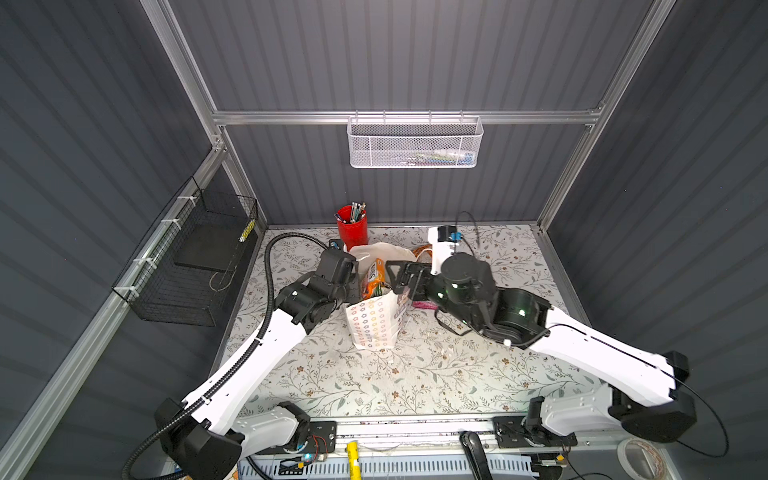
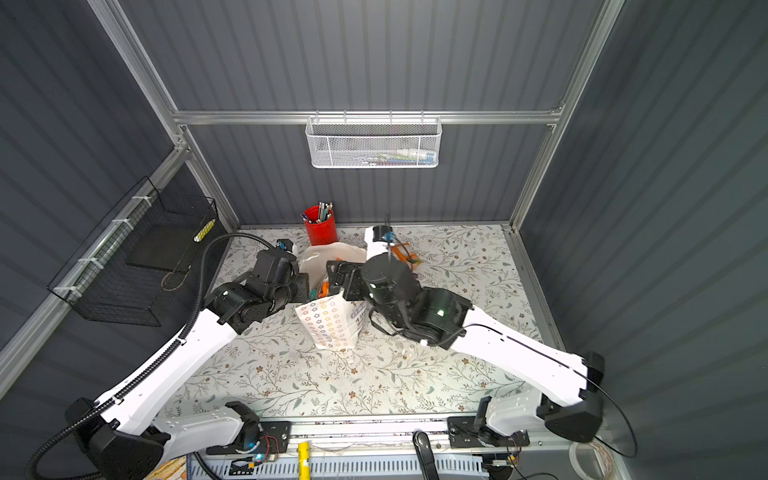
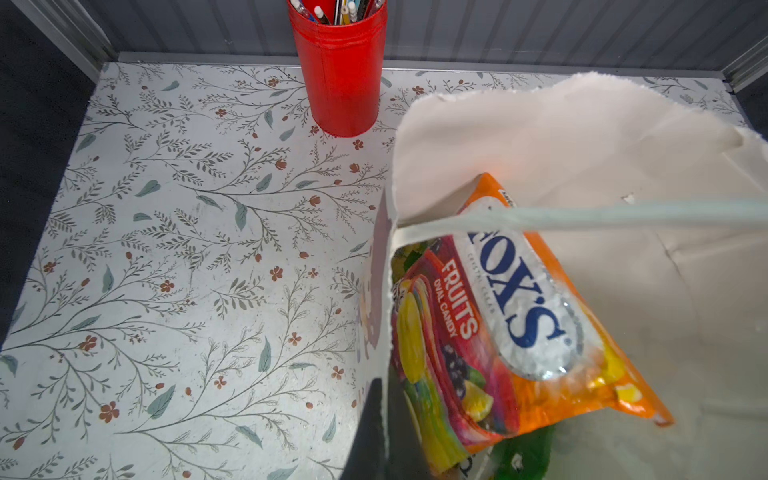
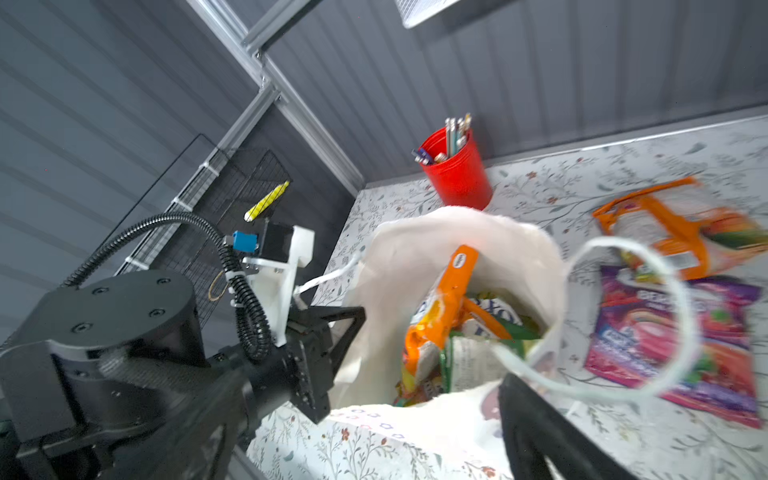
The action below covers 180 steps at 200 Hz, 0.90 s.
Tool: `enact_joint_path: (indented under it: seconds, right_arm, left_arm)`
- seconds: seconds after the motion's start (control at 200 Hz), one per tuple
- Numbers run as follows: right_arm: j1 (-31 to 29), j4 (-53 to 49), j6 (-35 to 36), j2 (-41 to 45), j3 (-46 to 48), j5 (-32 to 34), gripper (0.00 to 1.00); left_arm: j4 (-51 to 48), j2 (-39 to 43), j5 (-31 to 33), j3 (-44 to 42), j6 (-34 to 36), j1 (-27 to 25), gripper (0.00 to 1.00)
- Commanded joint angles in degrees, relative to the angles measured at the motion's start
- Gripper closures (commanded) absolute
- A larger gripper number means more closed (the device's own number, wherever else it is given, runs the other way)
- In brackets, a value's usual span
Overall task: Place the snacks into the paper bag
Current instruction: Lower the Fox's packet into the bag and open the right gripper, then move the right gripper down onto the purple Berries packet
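Observation:
The white paper bag (image 1: 374,324) (image 2: 328,322) stands upright mid-table with its mouth open. My left gripper (image 1: 354,289) (image 3: 384,411) is shut on the bag's left rim, one dark finger on each side of the paper wall. Inside the bag, an orange FOX'S packet (image 3: 519,311) (image 4: 440,316) leans on top of a green one (image 3: 528,453). My right gripper (image 1: 395,276) hovers open over the bag's right rim and holds nothing; one of its fingers (image 4: 536,424) shows beside the cord handle (image 4: 685,316). Two snacks lie on the table right of the bag: an orange packet (image 4: 681,232) and a purple-pink packet (image 4: 673,340).
A red cup of pens (image 1: 352,232) stands just behind the bag near the back wall. A white mesh basket (image 1: 414,143) hangs on the back wall and a black wire basket (image 1: 195,266) on the left wall. The floral tabletop (image 1: 415,374) stretches in front of the bag.

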State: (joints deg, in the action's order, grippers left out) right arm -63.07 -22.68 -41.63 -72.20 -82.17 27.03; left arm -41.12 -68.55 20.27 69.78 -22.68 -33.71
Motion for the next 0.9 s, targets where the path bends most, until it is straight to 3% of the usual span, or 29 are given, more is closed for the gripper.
enact_joint_path:
  seconds: [0.0, 0.15, 0.35, 0.47, 0.896]
  right_arm:
    - [1.2, -4.0, 2.9, 5.7, 6.2, 9.5, 0.01]
    - [8.2, -3.6, -2.1, 14.2, 18.0, 9.3, 0.01]
    - [21.8, 5.4, -6.2, 16.1, 32.8, -1.7, 0.01]
    - [29.1, 8.8, -7.8, 9.3, 34.4, -10.1, 0.01]
    - [38.4, 9.2, -3.9, -22.9, 20.2, -23.3, 0.01]
  left_arm:
    - [0.6, -0.1, 3.4, 1.8, 0.3, -0.1, 1.0]
    - [0.8, 0.5, 2.0, 1.6, 0.1, -0.1, 1.0]
    - [1.4, 0.1, 0.7, 1.5, 0.2, -0.1, 1.0]
    - [1.3, 0.0, 0.3, 1.6, 0.3, -0.1, 1.0]
    - [1.6, 0.6, -0.1, 1.5, 0.8, -0.1, 1.0]
